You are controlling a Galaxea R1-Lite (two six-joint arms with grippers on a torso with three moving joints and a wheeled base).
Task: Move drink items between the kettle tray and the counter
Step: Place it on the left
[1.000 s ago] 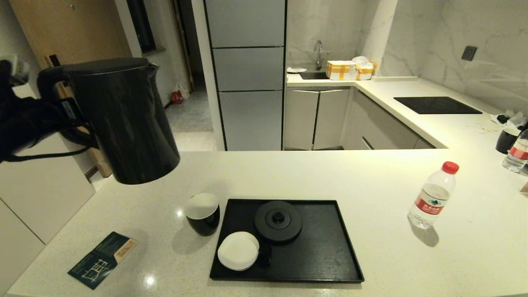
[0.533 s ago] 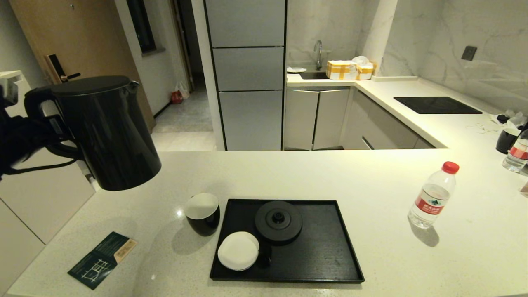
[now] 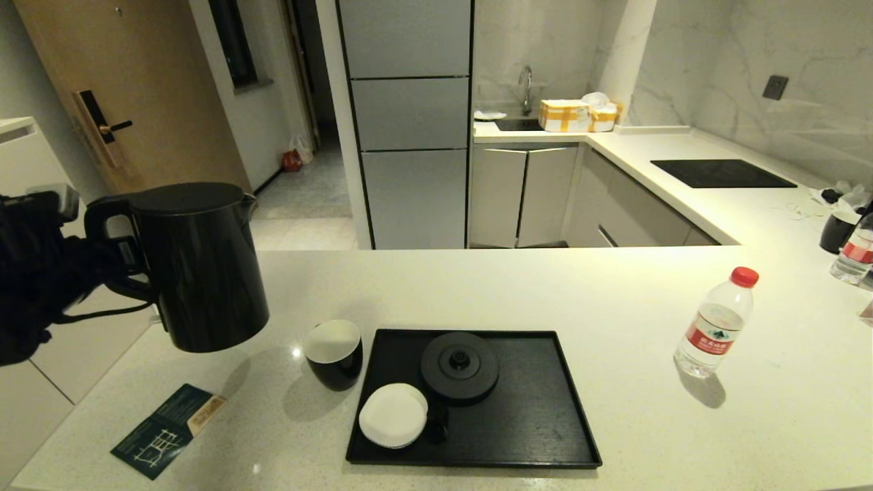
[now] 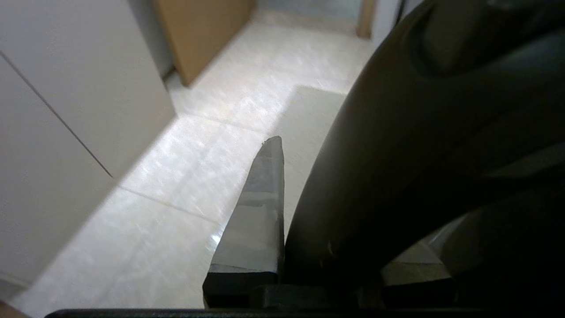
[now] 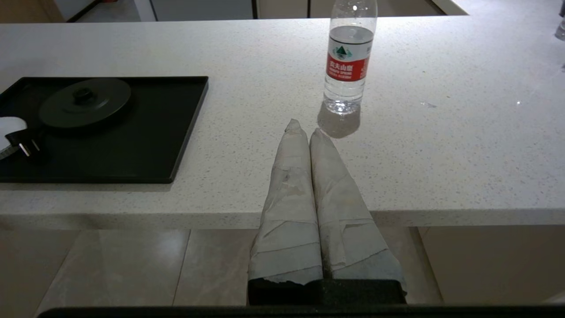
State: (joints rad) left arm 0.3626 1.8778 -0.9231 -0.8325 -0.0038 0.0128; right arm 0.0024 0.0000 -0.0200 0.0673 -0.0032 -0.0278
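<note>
Now I hold the kettle point(image 3: 204, 266) by its handle in my left gripper point(image 3: 126, 262).
It hangs above the counter's point(image 3: 477, 286) left edge; my right gripper point(image 5: 304, 132) sits pinched together, empty, off the near edge.

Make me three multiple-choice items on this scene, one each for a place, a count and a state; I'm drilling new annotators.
1. Where does the small black cup with a white inside stand?
A. on the flat matte black tray
B. on the pale cream stone counter, left of the tray
C. on the hob

2. How many round things lie on the tray?
A. none
B. two
C. four

3. What is the right gripper doing?
A. shut, holding nothing
B. holding the bottle
C. wide open

Answers:
1 B: the cup stands on the counter beside the tray's rim.
2 B: a black kettle base disc and a white saucer.
3 A: its fingers meet, short of the clear red-capped bottle.
</note>
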